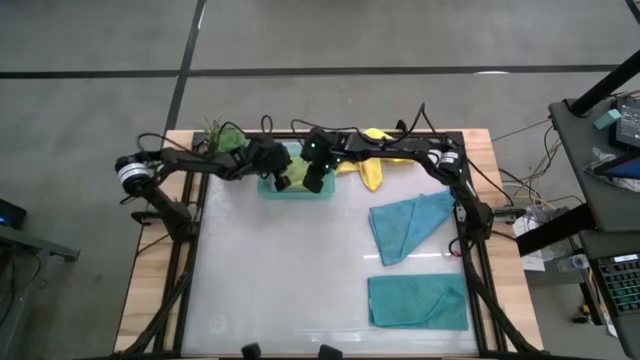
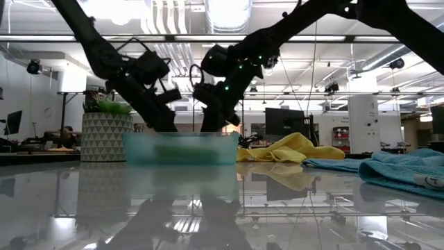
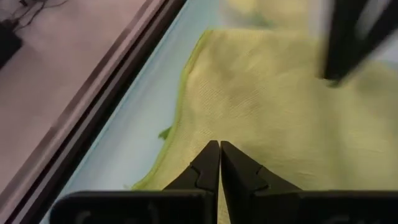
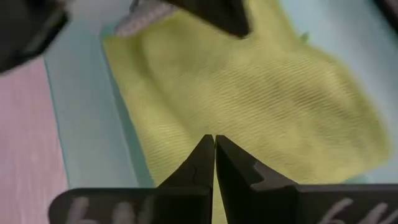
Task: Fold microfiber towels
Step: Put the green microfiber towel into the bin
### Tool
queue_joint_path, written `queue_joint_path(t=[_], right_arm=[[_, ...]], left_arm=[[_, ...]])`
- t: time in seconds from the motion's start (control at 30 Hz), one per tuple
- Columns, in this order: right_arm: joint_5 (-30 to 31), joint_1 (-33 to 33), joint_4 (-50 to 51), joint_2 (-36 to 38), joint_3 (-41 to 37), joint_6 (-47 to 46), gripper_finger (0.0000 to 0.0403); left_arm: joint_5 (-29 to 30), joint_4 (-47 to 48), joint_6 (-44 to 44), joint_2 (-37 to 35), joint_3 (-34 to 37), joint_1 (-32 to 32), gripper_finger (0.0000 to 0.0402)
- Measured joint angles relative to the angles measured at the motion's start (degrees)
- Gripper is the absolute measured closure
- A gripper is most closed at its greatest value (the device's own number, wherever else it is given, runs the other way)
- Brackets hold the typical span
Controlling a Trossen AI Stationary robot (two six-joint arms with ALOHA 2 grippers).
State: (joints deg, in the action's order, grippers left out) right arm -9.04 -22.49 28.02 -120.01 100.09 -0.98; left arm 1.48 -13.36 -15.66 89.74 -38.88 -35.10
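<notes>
Both tools sit over the mint tray [image 1: 325,193] at upper centre of the tabletop [image 1: 280,280]. Left tool [image 3: 219,163] and right tool [image 4: 214,155] each have fingers pressed together above the lime towel [image 3: 280,118] in the tray, gripping nothing visible. Two teal towels [image 1: 410,225] lie lower right; a yellow towel [image 1: 370,170] lies beside the tray.

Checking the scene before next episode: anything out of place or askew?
Mostly tidy. The yellow towel lies crumpled at the table's far edge, and one teal towel sits skewed, unlike the squared one. Both grippers, left and right, are over the lime towel in the tray.
</notes>
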Motion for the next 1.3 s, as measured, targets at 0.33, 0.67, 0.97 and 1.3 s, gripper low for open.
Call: queue_joint_path(t=[0.33, 0.67, 0.97, 1.3], right_arm=[[-0.57, 0.78, 0.33, -3.11, 0.0, 0.09, 0.0394], [-0.6, 0.68, 0.83, -1.52, 0.85, 0.14, 0.0394], [0.22, -2.72, -4.89, -1.14, 2.78, 2.2, 0.0394], [0.57, -5.0, -13.82, -7.01, 2.38, -0.77, 0.0394]], left_arm=[[12.44, 2.96, 0.07, 4.01, -0.89, -0.06, 0.0402], [12.46, 5.62, 0.02, -3.25, -0.89, 0.12, 0.0402], [-8.57, 8.44, 0.13, -10.12, 1.51, 0.34, 0.0402], [-7.73, 7.52, 0.47, -2.0, 2.2, 0.34, 0.0402]])
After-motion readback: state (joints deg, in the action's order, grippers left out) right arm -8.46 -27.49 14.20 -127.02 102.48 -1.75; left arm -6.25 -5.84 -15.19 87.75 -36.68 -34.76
